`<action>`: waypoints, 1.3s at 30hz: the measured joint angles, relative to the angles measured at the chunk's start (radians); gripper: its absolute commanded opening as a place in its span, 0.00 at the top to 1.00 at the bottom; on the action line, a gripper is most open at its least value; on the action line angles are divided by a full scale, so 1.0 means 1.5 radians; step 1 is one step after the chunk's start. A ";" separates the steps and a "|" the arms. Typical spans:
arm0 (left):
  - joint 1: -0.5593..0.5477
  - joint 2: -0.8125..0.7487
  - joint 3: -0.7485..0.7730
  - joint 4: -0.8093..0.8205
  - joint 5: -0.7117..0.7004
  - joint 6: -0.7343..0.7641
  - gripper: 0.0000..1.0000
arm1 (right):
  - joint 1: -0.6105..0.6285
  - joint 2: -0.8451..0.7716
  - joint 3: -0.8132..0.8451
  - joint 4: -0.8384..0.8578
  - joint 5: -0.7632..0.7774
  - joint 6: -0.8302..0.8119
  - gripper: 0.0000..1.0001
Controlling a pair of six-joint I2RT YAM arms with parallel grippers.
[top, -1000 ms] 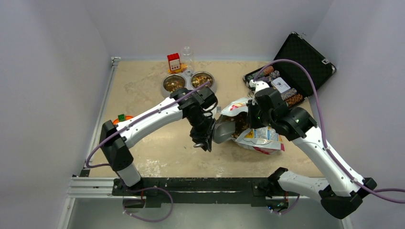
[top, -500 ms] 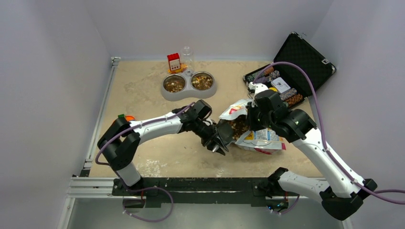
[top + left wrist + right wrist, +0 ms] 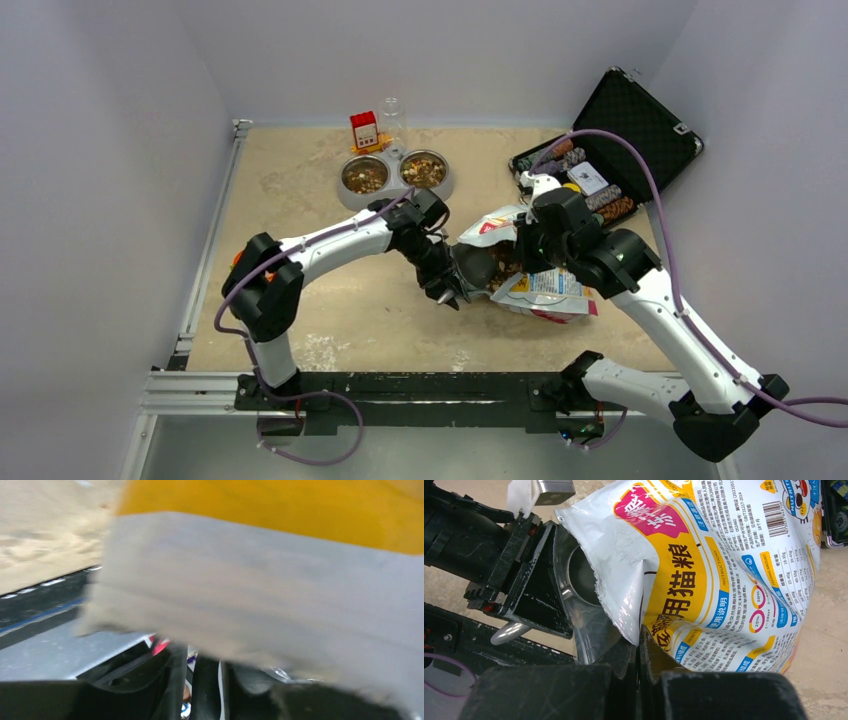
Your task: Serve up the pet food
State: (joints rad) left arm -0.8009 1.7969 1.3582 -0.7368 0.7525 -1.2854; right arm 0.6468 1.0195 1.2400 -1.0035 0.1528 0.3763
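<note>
The white-and-yellow bag lies right of centre with its mouth facing left, and brown pet food shows inside. My right gripper is shut on the bag's upper mouth edge; in the right wrist view the gripper pinches the bag. My left gripper is around the handle of the metal scoop, whose bowl sits in the bag mouth. The scoop looks empty in the right wrist view. The left wrist view is blurred; the bag fills it above the gripper.
A grey double bowl at the back centre holds kibble in both cups. A red box and a clear glass stand behind it. An open black case with poker chips sits at the back right.
My left arm has swung and turned its wrist, pushing the scoop from the bag's lip further into the mouth. The right gripper has kept hold of the bag.
</note>
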 measured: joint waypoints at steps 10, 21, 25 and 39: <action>0.018 -0.050 -0.032 -0.039 -0.130 0.069 0.75 | 0.000 0.001 -0.001 0.001 -0.009 -0.010 1.00; 0.013 -0.069 -0.046 0.009 -0.141 0.076 1.00 | 0.000 0.006 -0.001 0.003 -0.012 -0.020 1.00; 0.014 -0.081 -0.046 0.003 -0.145 0.093 1.00 | 0.000 0.006 -0.001 0.004 -0.012 -0.023 1.00; 0.061 -0.045 -0.056 0.078 0.054 -0.132 1.00 | 0.000 0.011 0.000 0.005 -0.015 -0.030 1.00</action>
State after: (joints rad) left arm -0.7097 1.7302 1.2736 -0.6201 0.8330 -1.4841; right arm 0.6468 1.0363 1.2396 -0.9966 0.1307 0.3309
